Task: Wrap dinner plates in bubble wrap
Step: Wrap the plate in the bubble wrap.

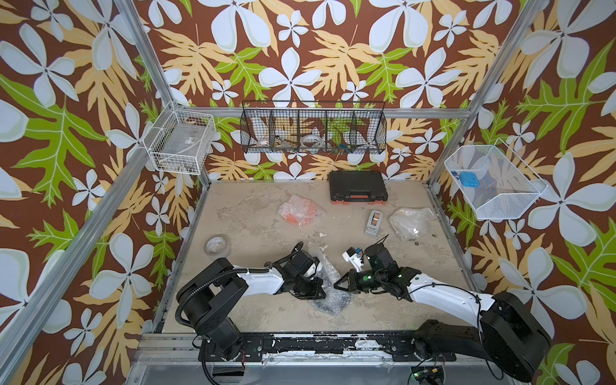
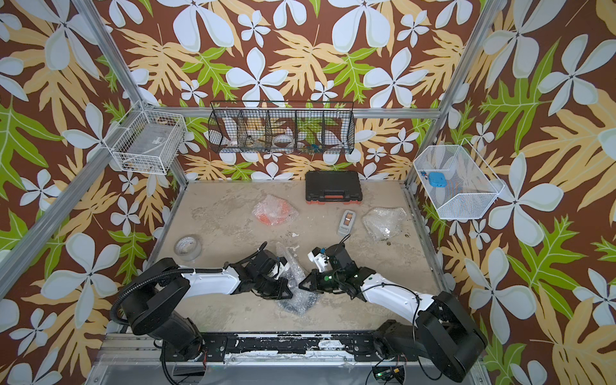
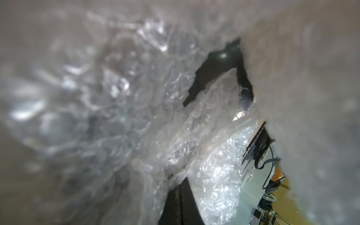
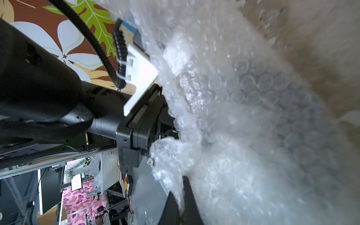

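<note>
Both arms meet over a crumpled sheet of bubble wrap [image 1: 328, 295] at the front middle of the table. A dark, round shape, the black plate [image 1: 320, 305], shows through it. My left gripper [image 1: 320, 287] is shut on the wrap's left side, and its dark fingers [image 3: 180, 204] pinch the film in the left wrist view. My right gripper [image 1: 337, 285] is shut on the right side, with wrap caught between its fingers [image 4: 190, 196]. Farther back lies the orange plate [image 1: 297, 210] bundled in bubble wrap. Another wrapped bundle [image 1: 412, 221] lies at the right; its contents are hidden.
A whitish tape roll [image 1: 217, 245] stands at the left edge. A grey tape dispenser [image 1: 374, 222] lies near the right bundle, and a black case [image 1: 358, 186] sits against the back wall. Wire baskets [image 1: 313, 131] hang on the walls above.
</note>
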`<control>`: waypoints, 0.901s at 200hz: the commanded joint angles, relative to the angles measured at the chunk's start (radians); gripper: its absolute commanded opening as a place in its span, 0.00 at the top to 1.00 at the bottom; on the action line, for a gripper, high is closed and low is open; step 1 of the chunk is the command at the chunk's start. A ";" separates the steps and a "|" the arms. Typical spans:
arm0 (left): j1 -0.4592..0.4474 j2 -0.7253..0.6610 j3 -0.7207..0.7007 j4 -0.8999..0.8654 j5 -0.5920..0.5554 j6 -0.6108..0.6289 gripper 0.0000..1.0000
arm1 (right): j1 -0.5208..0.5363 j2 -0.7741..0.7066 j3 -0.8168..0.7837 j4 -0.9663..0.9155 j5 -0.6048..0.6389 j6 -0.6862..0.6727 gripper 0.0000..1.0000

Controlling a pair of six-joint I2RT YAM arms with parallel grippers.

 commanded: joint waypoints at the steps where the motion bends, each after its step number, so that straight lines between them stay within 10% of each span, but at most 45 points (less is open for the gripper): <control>1: 0.000 0.027 -0.026 -0.191 -0.158 -0.009 1.00 | 0.074 0.038 -0.026 0.137 0.034 0.132 1.00; 132: 0.081 -0.231 0.195 -0.430 -0.304 0.001 0.94 | 0.157 0.324 -0.082 0.214 0.109 0.119 1.00; 180: 0.123 -0.179 0.468 -0.554 -0.344 0.080 0.66 | 0.156 0.335 -0.071 0.224 0.107 0.123 1.00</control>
